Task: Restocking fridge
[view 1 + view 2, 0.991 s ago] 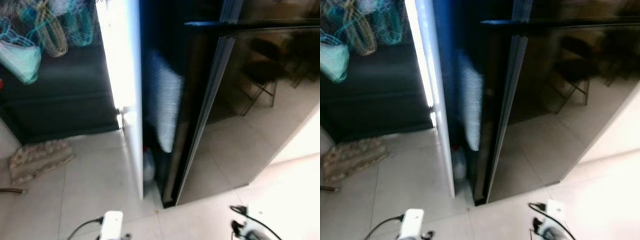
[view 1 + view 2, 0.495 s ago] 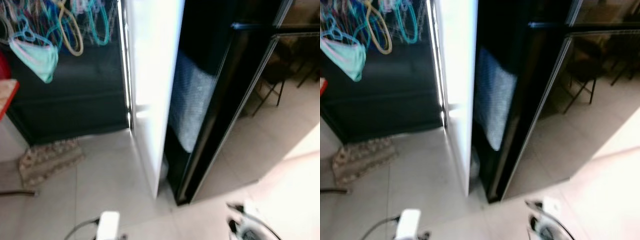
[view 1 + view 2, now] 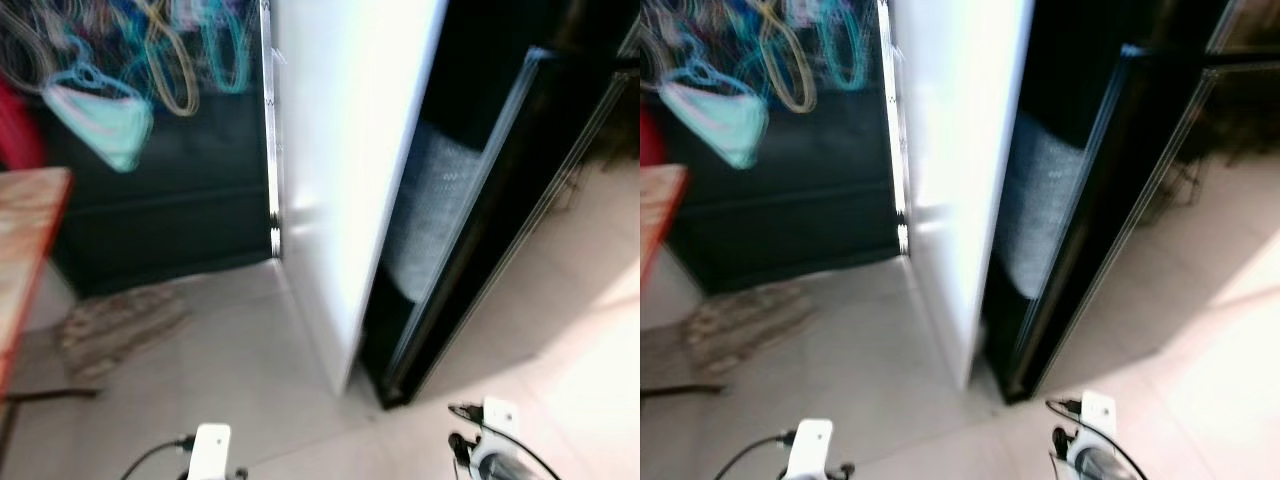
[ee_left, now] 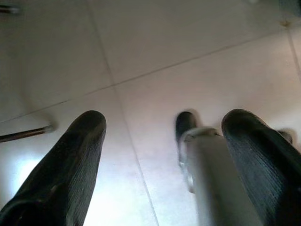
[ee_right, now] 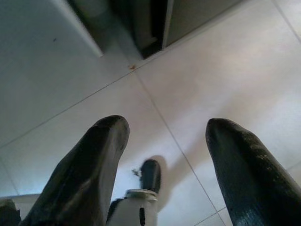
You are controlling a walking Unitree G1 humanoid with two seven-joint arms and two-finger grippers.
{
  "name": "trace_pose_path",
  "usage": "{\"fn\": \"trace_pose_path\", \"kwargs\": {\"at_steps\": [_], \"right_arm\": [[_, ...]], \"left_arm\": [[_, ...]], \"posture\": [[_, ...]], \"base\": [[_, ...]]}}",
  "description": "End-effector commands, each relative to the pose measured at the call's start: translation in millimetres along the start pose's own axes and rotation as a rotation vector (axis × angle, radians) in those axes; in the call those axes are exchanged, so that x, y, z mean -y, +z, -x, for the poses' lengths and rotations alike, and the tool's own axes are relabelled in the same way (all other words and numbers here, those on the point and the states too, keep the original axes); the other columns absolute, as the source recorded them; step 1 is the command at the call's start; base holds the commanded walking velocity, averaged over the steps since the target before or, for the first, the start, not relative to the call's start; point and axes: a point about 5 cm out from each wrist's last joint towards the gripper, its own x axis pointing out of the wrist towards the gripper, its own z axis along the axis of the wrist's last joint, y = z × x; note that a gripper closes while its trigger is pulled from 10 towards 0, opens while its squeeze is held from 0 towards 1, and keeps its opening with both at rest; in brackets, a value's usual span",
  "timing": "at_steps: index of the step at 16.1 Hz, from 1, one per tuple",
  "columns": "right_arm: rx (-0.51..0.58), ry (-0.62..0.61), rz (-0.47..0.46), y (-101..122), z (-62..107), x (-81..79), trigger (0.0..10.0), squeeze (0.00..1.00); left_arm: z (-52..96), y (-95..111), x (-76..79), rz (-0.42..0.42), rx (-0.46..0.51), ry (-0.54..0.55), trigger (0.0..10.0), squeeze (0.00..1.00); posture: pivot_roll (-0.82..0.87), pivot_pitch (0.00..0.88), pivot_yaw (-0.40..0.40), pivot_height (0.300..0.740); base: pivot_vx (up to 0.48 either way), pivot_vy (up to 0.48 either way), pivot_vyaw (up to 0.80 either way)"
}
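Black fridge (image 3: pixel 500 250) ahead on pale tile floor (image 3: pixel 230 370), a white door (image 3: pixel 350 170) ajar beside it. Left gripper (image 4: pixel 164 136) and right gripper (image 5: pixel 164 141) hang low, fingers spread, holding nothing.

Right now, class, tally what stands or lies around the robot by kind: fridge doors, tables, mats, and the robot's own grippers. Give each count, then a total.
Fridge doors: 2, the upper and the lower dark glass door
Tables: 1, the wooden table
Mats: 1, the floor mat
Grippers: 2, the left gripper and the right gripper, both open
Total: 6
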Motion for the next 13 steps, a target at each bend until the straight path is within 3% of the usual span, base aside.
{"fn": "trace_pose_path", "kwargs": {"at_steps": [1,13], "right_arm": [[0.006,-0.015,0.009,0.0,0.9,6.2,10.0,0.00],[-0.001,0.006,0.022,0.2,0.8,4.9,10.0,0.00]], "left_arm": [[1.8,-9.0,10.2,-0.005,-0.034,-0.035,10.0,0.00],[1.6,-8.2,9.8,-0.006,-0.032,-0.037,10.0,0.00]], "posture": [[0.14,0.000,-0.065,0.740],[0.15,0.000,-0.062,0.740]], "base": [[0.000,0.000,0.80],[0.000,0.000,0.80]]}}
